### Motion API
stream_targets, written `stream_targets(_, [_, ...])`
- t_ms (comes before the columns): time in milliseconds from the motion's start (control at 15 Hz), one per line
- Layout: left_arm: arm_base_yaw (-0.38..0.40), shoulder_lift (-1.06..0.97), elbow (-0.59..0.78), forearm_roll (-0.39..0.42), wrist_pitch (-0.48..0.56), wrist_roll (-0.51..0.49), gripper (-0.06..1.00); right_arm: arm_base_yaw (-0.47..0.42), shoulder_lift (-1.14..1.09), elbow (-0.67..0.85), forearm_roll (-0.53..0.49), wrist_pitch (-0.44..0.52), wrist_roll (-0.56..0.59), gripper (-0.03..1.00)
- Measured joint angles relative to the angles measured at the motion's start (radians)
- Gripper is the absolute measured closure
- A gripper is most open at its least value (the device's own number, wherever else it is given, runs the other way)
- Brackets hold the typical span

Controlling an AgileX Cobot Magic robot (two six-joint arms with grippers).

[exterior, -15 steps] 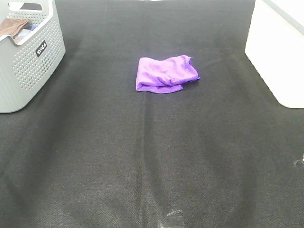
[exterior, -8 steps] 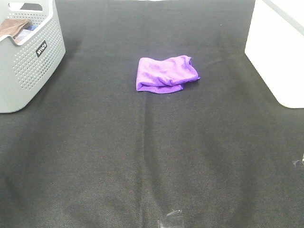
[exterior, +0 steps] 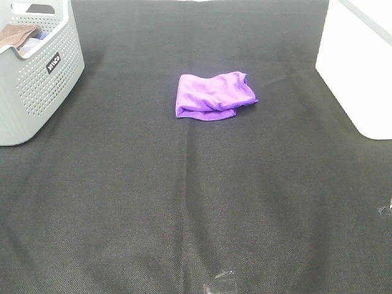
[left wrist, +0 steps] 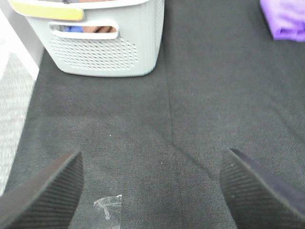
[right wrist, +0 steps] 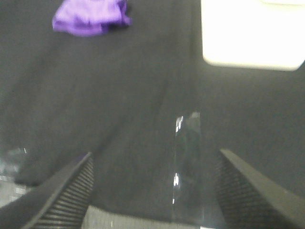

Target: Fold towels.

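**Purple towel folded at the far middle, both hands moving above the table**

Purple is the one colour that matters here: your purple towel (exterior: 213, 95) lies on the black table (exterior: 184, 202), a little beyond the middle, already doubled into a compact bundle. The fold looks rough. One edge overhangs along the near side and the far right corner sticks out, so judge it as folded but not tidy.

To the far left you have the grey basket (exterior: 37, 73), with brown cloth (exterior: 18, 33) showing over its rim, and the left wrist view catches something blue through its handle slot. That suggests more towels may be waiting. The white bin (exterior: 358, 67) at the far right shows only its outer wall, so you cannot tell what it holds.

Neither arm appears in the high view. Your left hand (left wrist: 152, 191) hangs over bare table near the basket with its fingers spread wide and nothing between them. Your right hand (right wrist: 152, 191) is likewise spread and empty over the near right of the table, well apart from the towel.

What is left, by my reading: move this towel off, most likely to the bin, then fetch the next from the basket.
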Motion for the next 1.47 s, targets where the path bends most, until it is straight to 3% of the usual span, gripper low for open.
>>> stream_targets(400, [0.0, -0.262, 0.001, -0.022, 0.102, 0.0, 0.21, 0.0, 0.0, 0.122, 0.0, -0.008, -0.001, 0.26])
stream_targets(533, [0.0, -0.265, 0.049, -0.045, 0.102, 0.0, 0.21, 0.0, 0.001, 0.159, -0.003, -0.1, -0.002, 0.26])
stream_targets(667, [0.0, -0.265, 0.152, -0.125, 0.084, 0.029, 0.21, 0.0, 0.001, 0.164, -0.004, -0.108, -0.012, 0.26])
stream_targets(800, [0.0, -0.265, 0.183, -0.209, -0.022, 0.083, 0.21, 0.0, 0.001, 0.164, -0.004, -0.113, -0.012, 0.26])
stream_targets(1333, [0.0, -0.265, 0.206, -0.205, -0.032, 0.128, 0.21, 0.0, 0.001, 0.166, -0.005, -0.115, -0.012, 0.26])
stream_targets(1467, [0.04, -0.265, 0.206, -0.205, -0.032, 0.128, 0.21, 0.0, 0.001, 0.166, -0.005, -0.115, -0.012, 0.26])
